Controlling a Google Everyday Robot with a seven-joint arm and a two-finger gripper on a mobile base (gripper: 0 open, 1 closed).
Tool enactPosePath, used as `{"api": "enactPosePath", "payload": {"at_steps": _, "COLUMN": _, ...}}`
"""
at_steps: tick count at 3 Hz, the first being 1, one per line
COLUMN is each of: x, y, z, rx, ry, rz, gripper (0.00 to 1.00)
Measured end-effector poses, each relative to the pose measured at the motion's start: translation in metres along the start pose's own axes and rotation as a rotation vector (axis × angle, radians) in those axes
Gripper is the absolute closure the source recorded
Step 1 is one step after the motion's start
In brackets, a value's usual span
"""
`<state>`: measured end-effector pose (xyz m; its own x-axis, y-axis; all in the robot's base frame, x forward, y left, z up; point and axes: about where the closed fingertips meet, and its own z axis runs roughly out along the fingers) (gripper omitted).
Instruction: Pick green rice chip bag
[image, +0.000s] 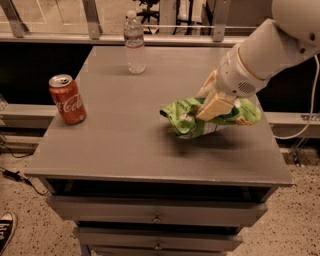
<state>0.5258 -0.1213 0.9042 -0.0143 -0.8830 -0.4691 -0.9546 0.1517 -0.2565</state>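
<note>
The green rice chip bag (186, 116) is a crinkly light-green foil bag at the right middle of the grey table (125, 145). It hangs a little above the tabletop, with its shadow below it. My gripper (210, 100) comes in from the upper right on a white arm (270, 50). Its tan fingers (214, 106) are shut on the bag's middle. The bag's right end sticks out behind the fingers.
A red Coca-Cola can (67, 99) stands near the table's left edge. A clear plastic water bottle (135, 43) stands at the back centre. Drawers (155, 217) sit below the tabletop. A metal railing (90, 20) runs behind the table.
</note>
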Motion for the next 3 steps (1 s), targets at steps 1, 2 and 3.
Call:
{"api": "enactPosePath", "payload": {"at_steps": 1, "x": -0.011, "y": -0.013, "z": -0.017, "rx": 0.025, "ry": 0.002, "rz": -0.003, "gripper": 1.00}}
{"api": "enactPosePath", "payload": {"at_steps": 2, "x": -0.023, "y": -0.028, "z": -0.041, "rx": 0.051, "ry": -0.011, "rz": 0.056, "gripper": 1.00}}
{"api": "enactPosePath", "payload": {"at_steps": 3, "x": -0.023, "y": -0.028, "z": -0.041, "rx": 0.051, "ry": -0.011, "rz": 0.056, "gripper": 1.00}}
